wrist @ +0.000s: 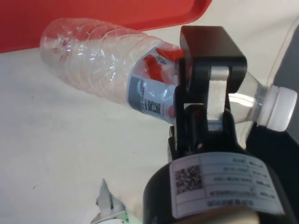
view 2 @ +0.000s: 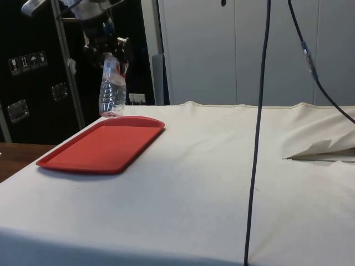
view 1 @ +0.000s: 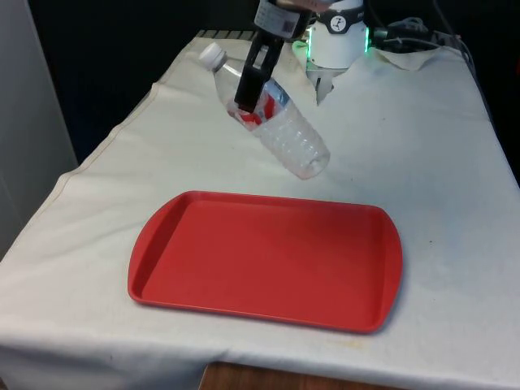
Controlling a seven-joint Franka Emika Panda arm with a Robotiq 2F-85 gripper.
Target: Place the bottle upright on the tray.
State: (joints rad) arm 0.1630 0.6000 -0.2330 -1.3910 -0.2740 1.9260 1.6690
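Note:
A clear plastic bottle with a white cap and a red and blue label hangs tilted in the air, cap towards the front view's left, base lower and nearer the tray. My gripper is shut on the bottle at its label. A red tray lies flat on the white cloth in front of the bottle. In the side view the bottle hangs just above the tray's far edge with the gripper on its upper part. The wrist view shows the fingers clamped across the bottle, beside the tray's edge.
Crumpled cloth lies near the robot's base at the far end. A black cable hangs down across the side view. Open white cloth surrounds the tray on all sides.

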